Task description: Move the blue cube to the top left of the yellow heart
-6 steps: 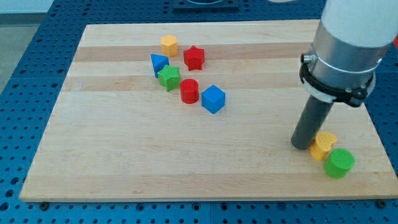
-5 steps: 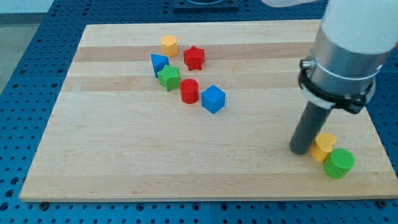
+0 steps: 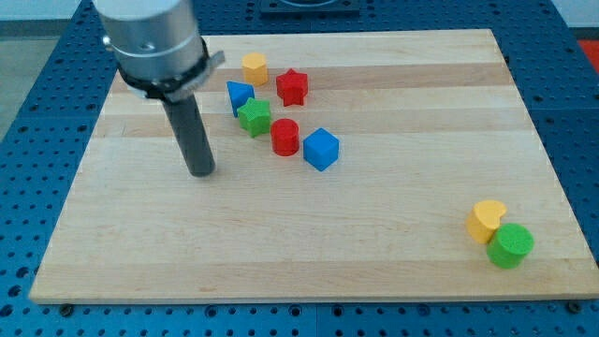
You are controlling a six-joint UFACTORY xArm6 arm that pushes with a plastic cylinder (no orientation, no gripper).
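The blue cube (image 3: 320, 148) sits near the board's middle, just right of a red cylinder (image 3: 284, 137). The yellow heart (image 3: 486, 221) lies at the view's lower right, touching a green cylinder (image 3: 510, 245). My tip (image 3: 201, 172) rests on the board well to the left of the blue cube, below and left of the block cluster, touching no block.
A cluster stands at the view's upper middle: a yellow hexagonal block (image 3: 254, 68), a red star (image 3: 292, 87), a blue triangular block (image 3: 239, 96) and a green star (image 3: 254, 117). The wooden board (image 3: 112, 234) lies on a blue perforated table.
My tip has swept from beside the yellow heart at the lower right across to the board's left side. No block has moved.
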